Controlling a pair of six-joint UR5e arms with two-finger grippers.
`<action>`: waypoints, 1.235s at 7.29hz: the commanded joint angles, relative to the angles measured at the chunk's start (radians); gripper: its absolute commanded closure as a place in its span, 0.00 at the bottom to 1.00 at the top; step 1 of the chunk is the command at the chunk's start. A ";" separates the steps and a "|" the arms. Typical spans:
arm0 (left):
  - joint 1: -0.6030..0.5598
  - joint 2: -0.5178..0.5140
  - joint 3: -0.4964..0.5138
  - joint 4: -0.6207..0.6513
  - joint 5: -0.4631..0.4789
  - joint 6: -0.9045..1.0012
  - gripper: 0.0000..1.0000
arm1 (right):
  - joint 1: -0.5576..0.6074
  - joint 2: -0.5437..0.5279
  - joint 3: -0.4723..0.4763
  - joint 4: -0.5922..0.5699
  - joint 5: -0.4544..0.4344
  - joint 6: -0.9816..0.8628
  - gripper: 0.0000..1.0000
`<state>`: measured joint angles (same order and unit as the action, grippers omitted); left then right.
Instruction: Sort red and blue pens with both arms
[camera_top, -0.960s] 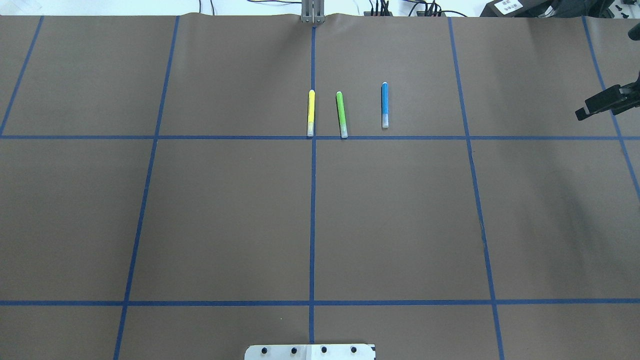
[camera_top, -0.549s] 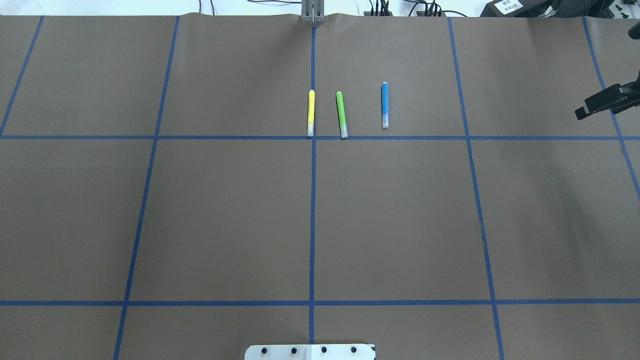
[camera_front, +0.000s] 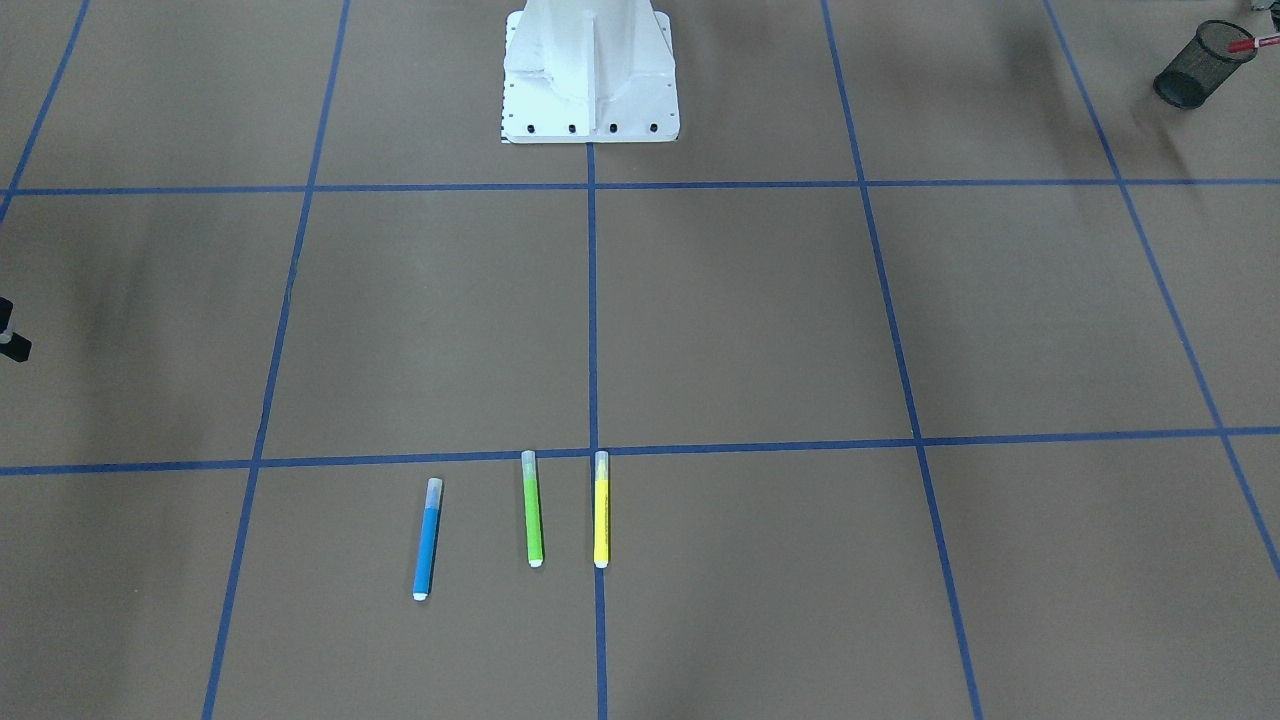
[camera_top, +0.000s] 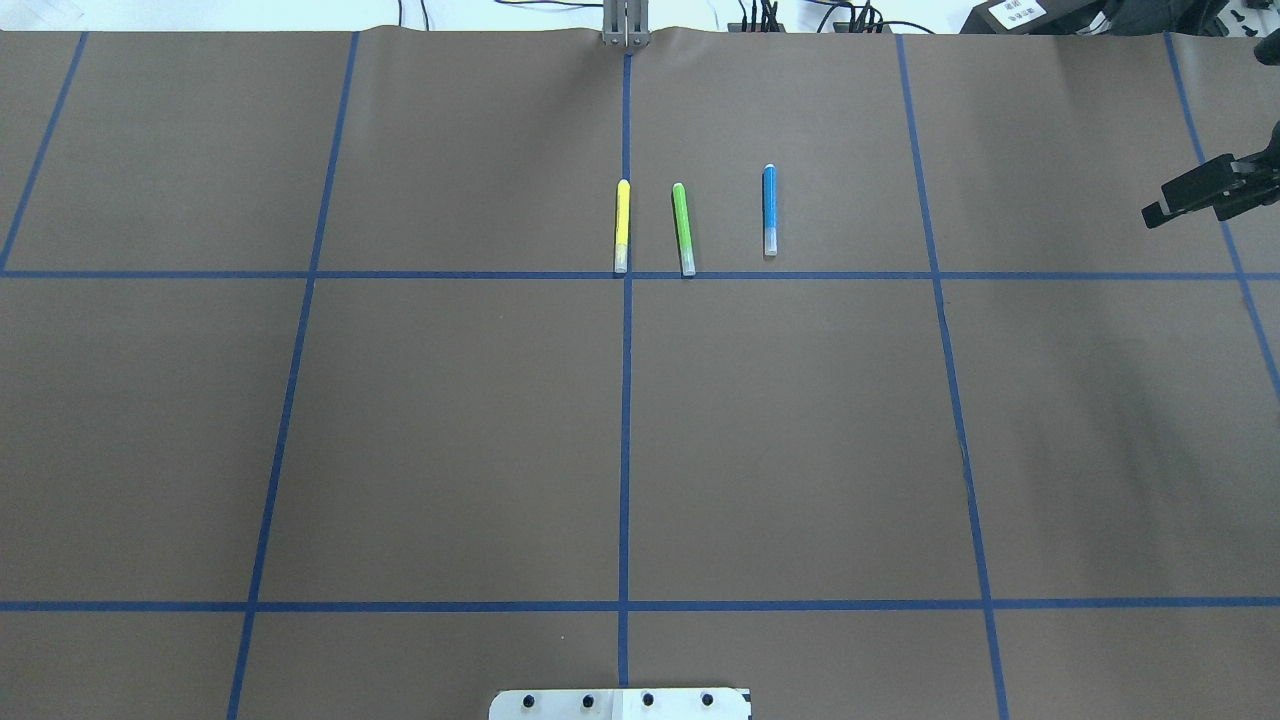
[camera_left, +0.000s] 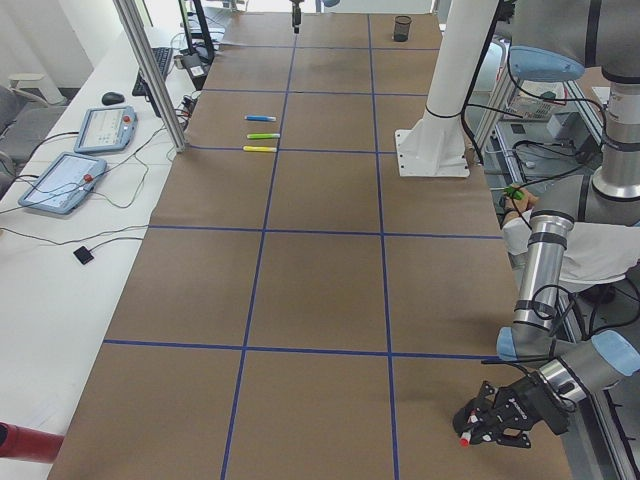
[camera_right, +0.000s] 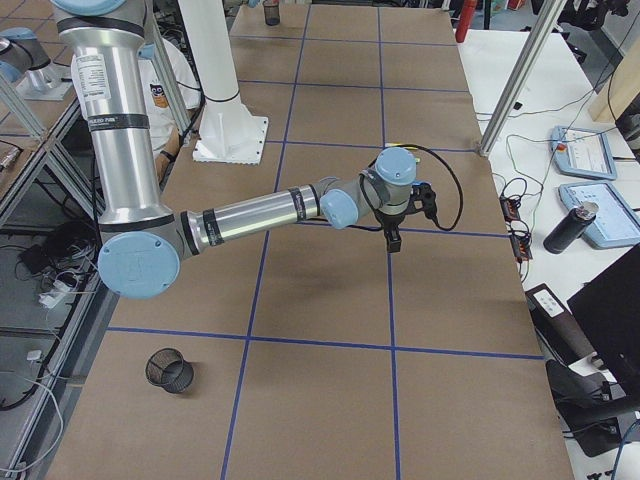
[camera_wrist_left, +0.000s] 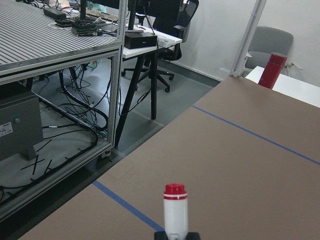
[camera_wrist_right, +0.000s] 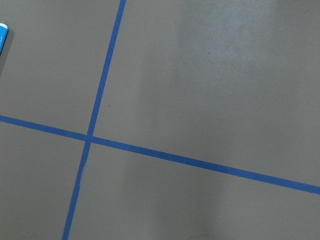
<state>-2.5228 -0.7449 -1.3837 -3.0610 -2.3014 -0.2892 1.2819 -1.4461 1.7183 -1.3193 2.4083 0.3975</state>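
Observation:
The blue pen (camera_top: 769, 210) lies flat on the brown mat, clear cap toward me; it also shows in the front view as the blue pen (camera_front: 427, 540). Its tip peeks into the right wrist view's top left corner (camera_wrist_right: 2, 37). My right gripper (camera_top: 1155, 212) hovers well to the pen's right, over a taped line; its jaws are wide open and empty. My left gripper (camera_left: 490, 428) is shut on the red pen (camera_wrist_left: 175, 210), a white barrel with a red cap, over the table's left end. The red pen's end (camera_front: 1245, 43) shows beside a mesh cup.
A lime-green pen (camera_top: 683, 228) and a yellow pen (camera_top: 622, 225) lie left of the blue one. A black mesh cup (camera_front: 1195, 65) stands at my left end, another (camera_right: 168, 370) at my right end. The white pedestal base (camera_front: 590, 75) stands at the near middle.
My right gripper has shifted slightly leftward and farther from me in the overhead view. The three pens on the mat have not moved.

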 joint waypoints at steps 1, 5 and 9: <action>-0.001 0.002 0.000 0.031 0.036 0.019 1.00 | -0.004 0.001 0.000 0.000 0.000 0.003 0.00; -0.001 0.065 0.000 0.024 0.039 0.044 1.00 | -0.010 0.007 -0.002 -0.001 -0.002 0.003 0.00; -0.036 0.070 0.000 0.019 0.036 0.094 0.84 | -0.016 0.006 -0.009 -0.001 -0.002 0.003 0.00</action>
<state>-2.5549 -0.6757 -1.3836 -3.0434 -2.2654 -0.2237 1.2676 -1.4393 1.7114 -1.3207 2.4068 0.4004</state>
